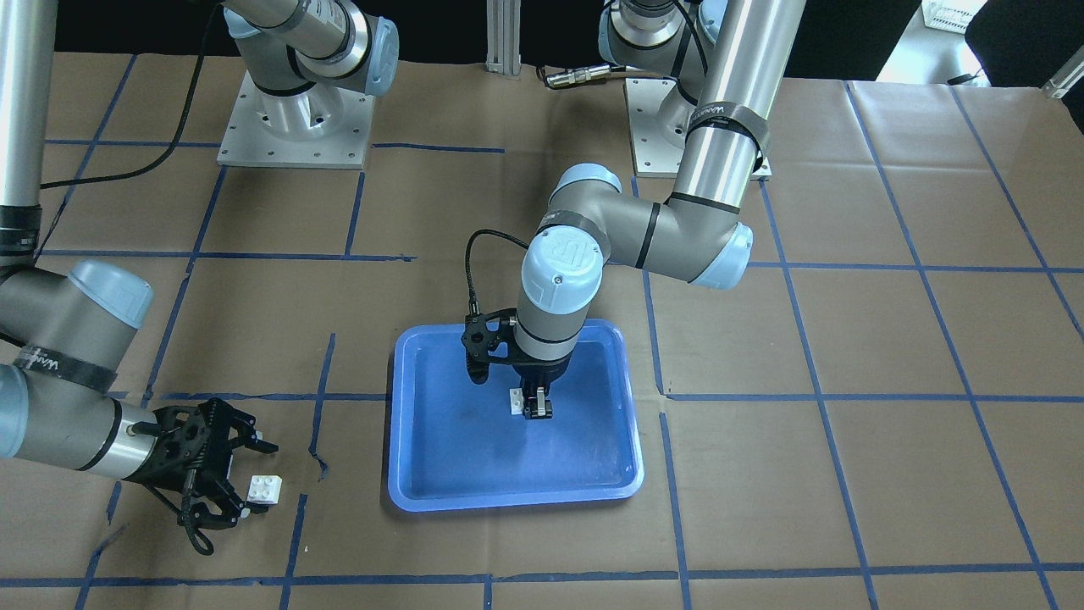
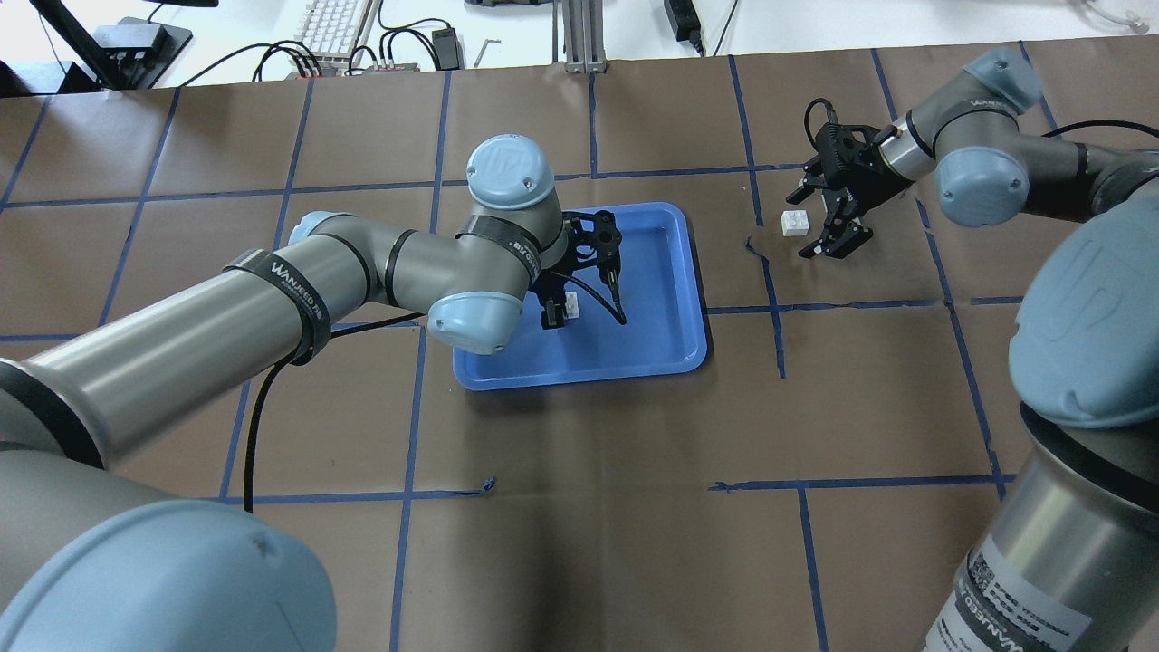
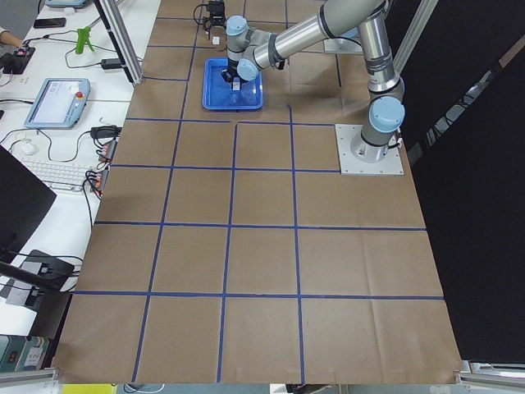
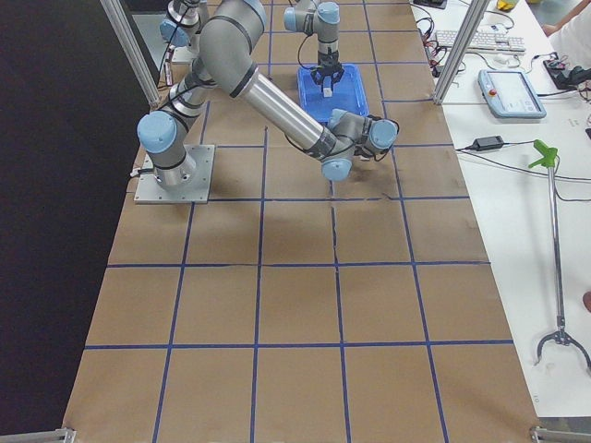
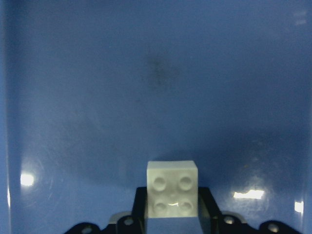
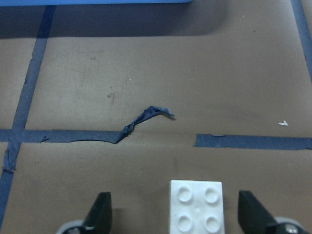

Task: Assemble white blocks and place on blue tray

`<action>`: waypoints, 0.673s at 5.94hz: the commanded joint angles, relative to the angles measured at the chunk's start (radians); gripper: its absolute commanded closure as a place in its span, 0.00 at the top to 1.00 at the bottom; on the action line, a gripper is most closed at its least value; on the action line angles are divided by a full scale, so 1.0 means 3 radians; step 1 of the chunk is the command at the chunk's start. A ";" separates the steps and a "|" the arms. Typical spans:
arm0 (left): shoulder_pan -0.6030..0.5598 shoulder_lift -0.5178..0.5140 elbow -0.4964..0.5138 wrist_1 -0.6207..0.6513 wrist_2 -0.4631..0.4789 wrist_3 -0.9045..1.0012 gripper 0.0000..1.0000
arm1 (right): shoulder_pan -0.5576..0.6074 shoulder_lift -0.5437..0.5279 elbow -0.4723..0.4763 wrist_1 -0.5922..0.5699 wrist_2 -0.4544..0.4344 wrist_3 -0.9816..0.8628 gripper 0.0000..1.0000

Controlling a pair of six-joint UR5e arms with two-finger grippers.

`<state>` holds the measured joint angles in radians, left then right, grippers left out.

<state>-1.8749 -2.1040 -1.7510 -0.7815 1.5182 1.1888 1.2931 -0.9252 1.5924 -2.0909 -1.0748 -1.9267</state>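
The blue tray [image 1: 406,474] lies mid-table; it also shows in the overhead view [image 2: 693,299]. My left gripper [image 1: 536,409] points down into the tray and is opening around a white block [image 1: 516,402]. The left wrist view shows this block [image 5: 172,188], studs toward the camera, between the fingers. I cannot tell whether it touches the tray floor [image 5: 156,73]. The second white block [image 1: 264,490] lies on the brown paper outside the tray. My right gripper [image 1: 257,479] is open with a finger on each side of this block [image 6: 196,207], not touching it.
Blue tape lines grid the brown paper table cover. A torn, curled strip of tape [image 6: 146,119] lies between the right gripper and the tray's edge [image 6: 97,2]. The arms' base plates [image 1: 296,127] stand at the robot's side of the table.
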 commanded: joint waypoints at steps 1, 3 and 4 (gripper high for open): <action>0.0001 0.0033 0.0012 -0.0033 0.0001 -0.0025 0.99 | 0.0000 -0.0010 -0.0011 -0.0005 -0.0007 0.0005 0.53; -0.0024 0.0598 0.0165 -0.0972 0.0052 -0.0208 0.99 | 0.0000 -0.0025 -0.0041 -0.0005 -0.0007 0.0005 0.37; 0.0006 0.0874 0.0358 -0.1703 0.0123 -0.0442 0.99 | 0.0000 -0.0035 -0.0046 -0.0005 -0.0002 0.0005 0.29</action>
<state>-1.8791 -1.9276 -1.6923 -1.0876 1.5386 1.1129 1.2931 -0.9327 1.5807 -2.0923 -1.0765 -1.9252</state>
